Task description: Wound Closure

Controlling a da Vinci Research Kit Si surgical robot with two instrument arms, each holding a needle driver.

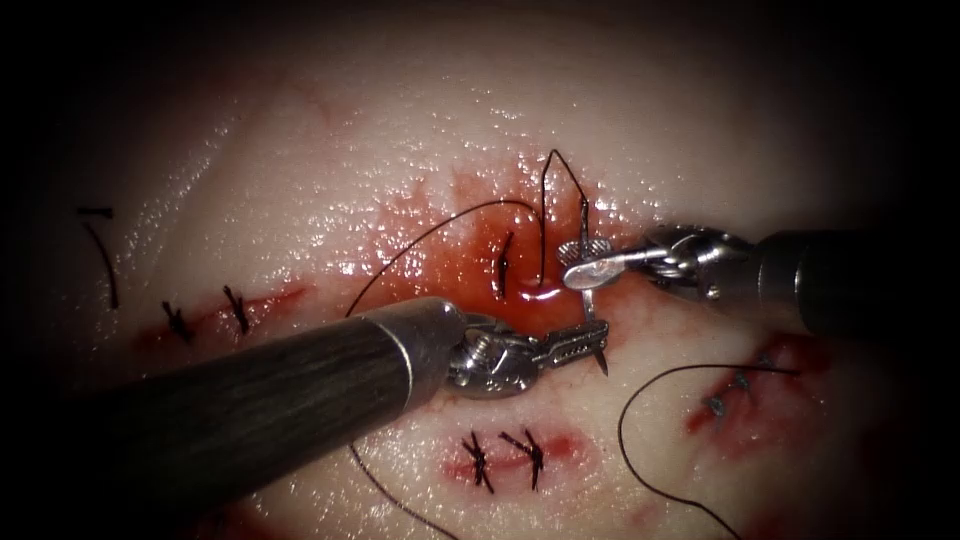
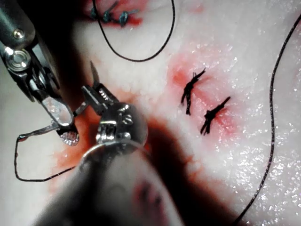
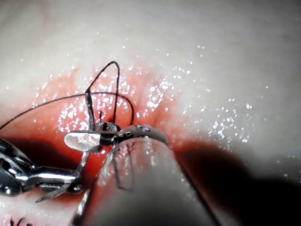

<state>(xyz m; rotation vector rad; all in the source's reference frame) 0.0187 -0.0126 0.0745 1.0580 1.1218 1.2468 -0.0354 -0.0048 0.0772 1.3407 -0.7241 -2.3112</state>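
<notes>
- On the far left of the tissue (image 1: 330, 150), in the endoscope view, a loose cut end of thread (image 1: 103, 262) lies by itself, and beside it a closed cut carries two dark stitches (image 1: 208, 316). I judge this wound is already done.
- Below the middle, a second closed cut has two crossed stitches (image 1: 505, 458), so the work is now at the open cut (image 1: 520, 262) in the middle, where red fluid (image 1: 538, 292) gathers.
- From the lower left comes the left pincer (image 1: 578, 341). Its jaws are pressed together on the needle (image 1: 591, 300), near the pointed end that sticks out just below them. This grip seems to keep the point steady and away from the tissue.
- The needle stands almost upright between the two tools, over the right edge of the open cut. I cannot see it inside the tissue.
- The thread (image 1: 548, 200) rises in a narrow loop from the upper end of the needle and comes down into the cut; a long strand goes off to the left behind the left shaft.
- Touching the needle higher up is the right pincer (image 1: 583, 262), which enters from the right. Its jaws are spread, one blade on each side of the needle, pinching nothing.
- On the far right a third closed cut shows bluish stitches (image 1: 728, 392), with a slack strand curling near it.
</notes>
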